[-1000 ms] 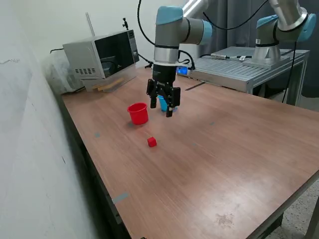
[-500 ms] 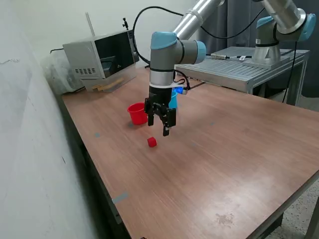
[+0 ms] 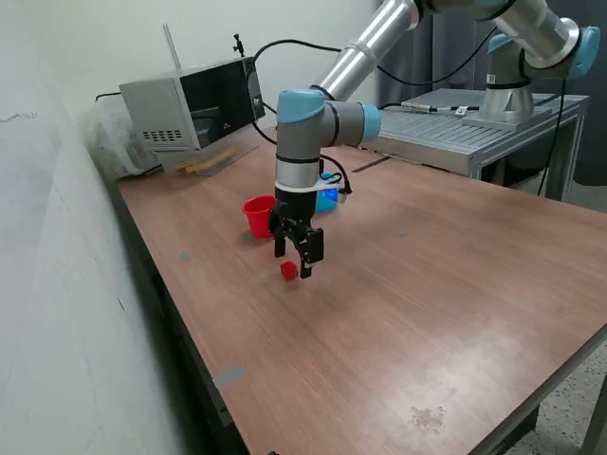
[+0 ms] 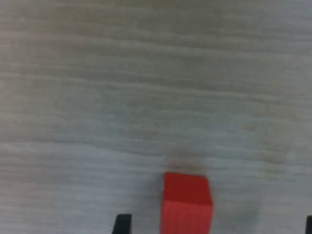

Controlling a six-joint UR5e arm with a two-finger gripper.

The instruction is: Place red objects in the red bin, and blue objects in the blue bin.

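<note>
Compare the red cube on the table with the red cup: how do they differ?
The red cube is boxy and much smaller; the red cup is round, open-topped and taller. The cube lies right beneath the gripper; the cup stands behind it, partly hidden by the arm. Both are bright red.

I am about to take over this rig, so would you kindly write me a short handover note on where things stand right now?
Gripper: open and empty, low over the table, fingers straddling the red cube without closing on it.
Red cube: loose on the table, in front of the red cup, apart from it.
Light blue cup: behind the arm, mostly hidden.
Done: cannot tell what the cups hold; no blue cubes or second red cube are visible.
Left: grasp this red cube, drop it in the red cup, then check both cups.
</note>
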